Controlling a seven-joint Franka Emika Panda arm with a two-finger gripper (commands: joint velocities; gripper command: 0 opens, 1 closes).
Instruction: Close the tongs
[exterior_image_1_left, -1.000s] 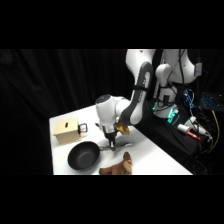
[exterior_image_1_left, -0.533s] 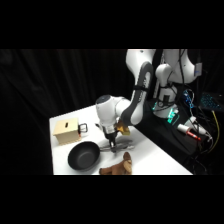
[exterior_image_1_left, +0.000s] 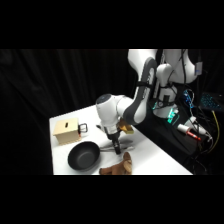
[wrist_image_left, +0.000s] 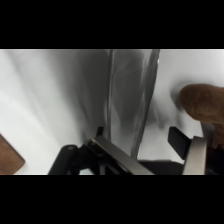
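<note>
Wrist view showing gripper (wrist_image_left: 137, 150) straddling tongs (wrist_image_left: 129, 95) mid-frame, fingers spread, needing squeezing evenly across both arms.

White table (exterior_image_1_left: 150, 150) carrying a tan box (exterior_image_1_left: 65, 131) near the far left corner, with a small black piece (exterior_image_1_left: 82, 128) just beside it. Round black bowl (exterior_image_1_left: 83, 155) toward the near left edge, a brown lump (exterior_image_1_left: 118, 167) at the near edge. Grey metal tongs (exterior_image_1_left: 120, 146) lying mid-table, between bowl and right edge.
</note>
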